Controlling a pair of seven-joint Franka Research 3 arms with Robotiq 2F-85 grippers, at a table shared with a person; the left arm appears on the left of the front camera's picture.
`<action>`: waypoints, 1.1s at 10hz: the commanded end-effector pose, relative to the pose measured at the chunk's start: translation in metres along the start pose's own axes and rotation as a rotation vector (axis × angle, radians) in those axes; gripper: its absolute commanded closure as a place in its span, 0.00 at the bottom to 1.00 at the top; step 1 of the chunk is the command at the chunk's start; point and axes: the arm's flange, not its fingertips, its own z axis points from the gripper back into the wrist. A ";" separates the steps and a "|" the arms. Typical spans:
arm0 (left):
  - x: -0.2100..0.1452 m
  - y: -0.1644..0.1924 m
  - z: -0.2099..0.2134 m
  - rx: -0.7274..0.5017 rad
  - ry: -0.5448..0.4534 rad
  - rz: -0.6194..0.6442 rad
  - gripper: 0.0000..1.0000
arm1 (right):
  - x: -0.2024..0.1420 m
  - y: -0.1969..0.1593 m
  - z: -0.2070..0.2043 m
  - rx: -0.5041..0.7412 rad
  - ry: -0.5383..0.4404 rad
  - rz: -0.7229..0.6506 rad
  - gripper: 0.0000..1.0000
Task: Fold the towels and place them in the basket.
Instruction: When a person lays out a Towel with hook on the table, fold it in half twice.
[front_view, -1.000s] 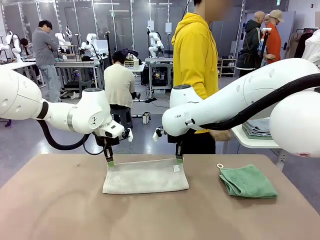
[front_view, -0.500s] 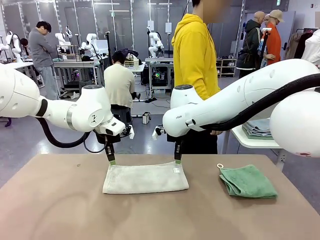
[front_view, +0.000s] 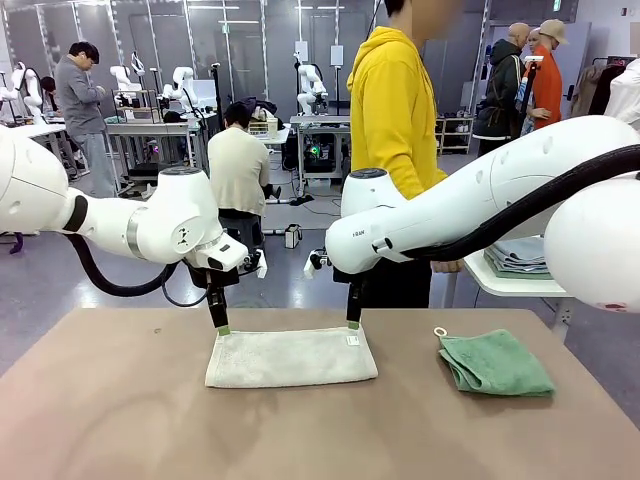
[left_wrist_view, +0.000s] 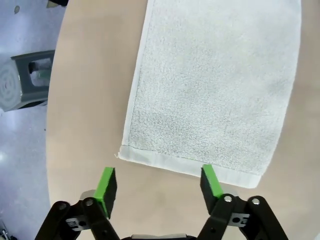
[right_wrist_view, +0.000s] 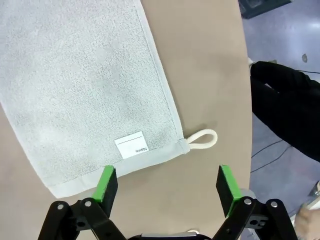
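Note:
A cream towel (front_view: 291, 356) lies folded flat on the brown table. My left gripper (front_view: 221, 326) hangs open just above its far left corner, and my right gripper (front_view: 352, 321) hangs open just above its far right corner. In the left wrist view the cream towel (left_wrist_view: 215, 90) spreads ahead of my open left gripper (left_wrist_view: 159, 185), nothing between the pads. In the right wrist view the cream towel (right_wrist_view: 85, 85) shows a white label and a corner loop (right_wrist_view: 204, 138) ahead of my open right gripper (right_wrist_view: 166, 184). A mint green towel (front_view: 494, 363) lies crumpled at the right. The basket is out of view.
A person in a yellow hoodie (front_view: 392, 110) stands at the far side of the table (front_view: 120, 420). A side table with folded cloths (front_view: 515, 255) stands behind at the right. A dark stool (left_wrist_view: 31, 80) stands on the floor beyond the table edge.
Both grippers have opened, let go of the cream towel's far corners and risen a little. The towel now lies flat on the table.

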 end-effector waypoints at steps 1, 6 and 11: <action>0.001 0.003 0.000 0.006 0.003 0.007 0.00 | -0.011 0.012 0.005 0.005 -0.018 0.021 0.00; 0.001 0.003 0.000 0.006 0.003 0.007 0.00 | 0.000 0.000 0.000 0.000 0.000 0.000 0.00; -0.048 -0.026 0.063 -0.070 -0.044 0.270 0.00 | -0.011 0.022 0.050 0.019 0.032 -0.256 0.00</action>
